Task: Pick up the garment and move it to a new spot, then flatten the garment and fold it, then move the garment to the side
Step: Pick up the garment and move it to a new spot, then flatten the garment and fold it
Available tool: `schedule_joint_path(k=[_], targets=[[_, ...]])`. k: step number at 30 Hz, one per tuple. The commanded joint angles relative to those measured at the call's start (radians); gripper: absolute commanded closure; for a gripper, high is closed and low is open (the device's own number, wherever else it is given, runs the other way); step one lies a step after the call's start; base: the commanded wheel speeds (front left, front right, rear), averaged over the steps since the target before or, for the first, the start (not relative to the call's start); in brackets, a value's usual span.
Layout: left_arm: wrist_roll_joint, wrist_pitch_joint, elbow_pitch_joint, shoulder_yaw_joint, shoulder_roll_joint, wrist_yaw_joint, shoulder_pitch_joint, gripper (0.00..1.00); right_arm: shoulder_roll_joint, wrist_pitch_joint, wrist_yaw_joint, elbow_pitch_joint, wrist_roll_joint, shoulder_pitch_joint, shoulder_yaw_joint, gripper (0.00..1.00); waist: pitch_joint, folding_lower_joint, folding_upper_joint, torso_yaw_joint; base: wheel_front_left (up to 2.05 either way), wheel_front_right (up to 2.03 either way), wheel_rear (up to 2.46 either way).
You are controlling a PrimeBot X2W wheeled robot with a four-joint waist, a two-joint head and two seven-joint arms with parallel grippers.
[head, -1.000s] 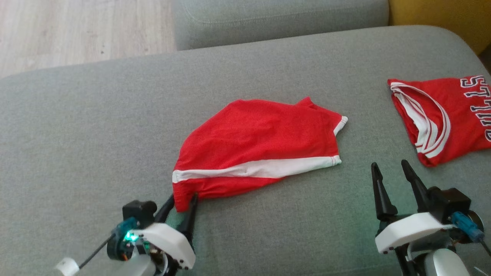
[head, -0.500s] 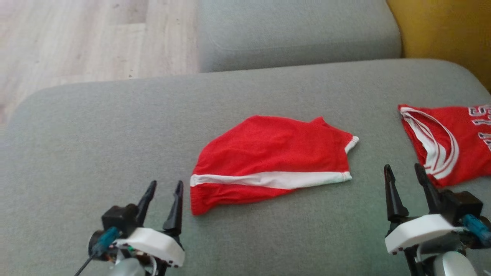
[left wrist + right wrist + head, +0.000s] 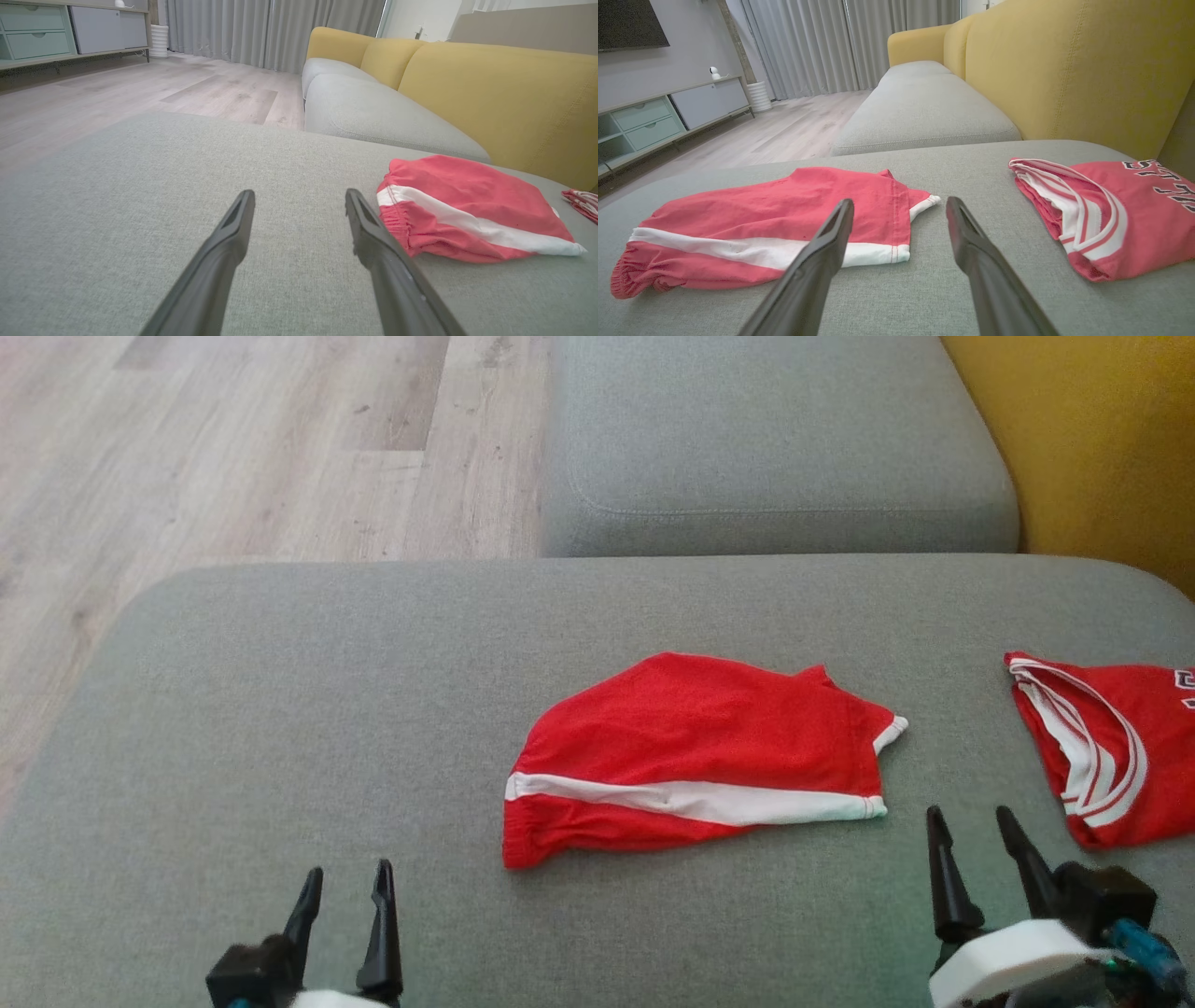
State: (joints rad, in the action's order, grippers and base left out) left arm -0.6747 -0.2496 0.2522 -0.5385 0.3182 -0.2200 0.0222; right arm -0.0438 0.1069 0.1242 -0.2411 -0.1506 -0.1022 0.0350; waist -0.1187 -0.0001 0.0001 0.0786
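The garment (image 3: 695, 761) is a pair of red shorts with a white side stripe, folded and lying flat on the grey cushion (image 3: 280, 709); the left wrist view has the garment (image 3: 462, 205) at right, and the right wrist view has the garment (image 3: 775, 219) at left. My left gripper (image 3: 344, 885) stands open at the bottom left, apart from the shorts' elastic waist end. My right gripper (image 3: 971, 826) is open too, just below and right of the shorts' hem corner. Nothing sits between either pair of fingers.
A second red garment with white trim and lettering (image 3: 1111, 747) lies folded at the cushion's right edge, also at right as the jersey (image 3: 1106, 210). Another grey seat cushion (image 3: 775, 448) lies beyond, a yellow sofa back (image 3: 1102, 439) at right, wooden floor (image 3: 233, 448) at left.
My left gripper let go of the shorts' waist end, opened and drew back to the left and up. The camera has shifted, so the whole scene sits lower and further right.
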Motion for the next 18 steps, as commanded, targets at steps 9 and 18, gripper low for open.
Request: schedule_joint_path(k=[9,18], targets=[[0.013,-0.006,-0.016,0.041,0.022,0.013,-0.029,0.0,-0.006,0.031,0.007,-0.015,-0.012,0.027,-0.052,0.0,-0.01,0.0001,-0.0001,0.003,0.0,0.0,0.0],[0.006,0.0,-0.007,0.043,0.033,0.014,-0.036,0.0,-0.006,0.04,0.007,-0.035,-0.006,0.039,-0.052,0.0,-0.011,0.0001,-0.0001,0.002,0.0,0.0,0.0]])
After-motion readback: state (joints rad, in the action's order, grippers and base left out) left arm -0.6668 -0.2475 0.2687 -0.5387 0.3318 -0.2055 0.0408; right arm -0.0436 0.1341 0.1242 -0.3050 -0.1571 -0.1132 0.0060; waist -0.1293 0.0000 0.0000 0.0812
